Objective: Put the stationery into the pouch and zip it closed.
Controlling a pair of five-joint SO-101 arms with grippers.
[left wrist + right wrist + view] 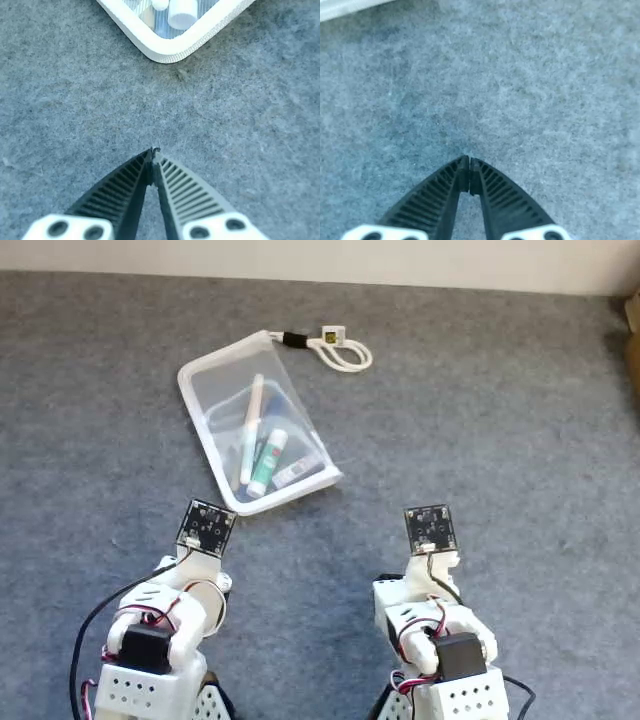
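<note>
Left gripper [153, 153]: jaws pressed together, empty, above grey carpet [240, 125].
Right gripper [469, 161]: jaws together, holding nothing, beside the left one.
Pouch [222, 380]: lay flat just ahead of the left gripper, clear with white edging, a rounded corner nearest.
Pen [250, 428]: white, inside the pouch.
Tube [267, 462]: green-labelled, beside the pen.
Cord [345, 352]: white loop at the pouch's far corner.

One see-through pouch [215, 385], with one white cord loop [348, 356] at its zip end. Inside, one long pale pen [251, 428], one white tube [268, 462] with a green label and one small white piece [291, 476]. Two end effectors: one left end effector [152, 153], one right end effector [469, 161].
</note>
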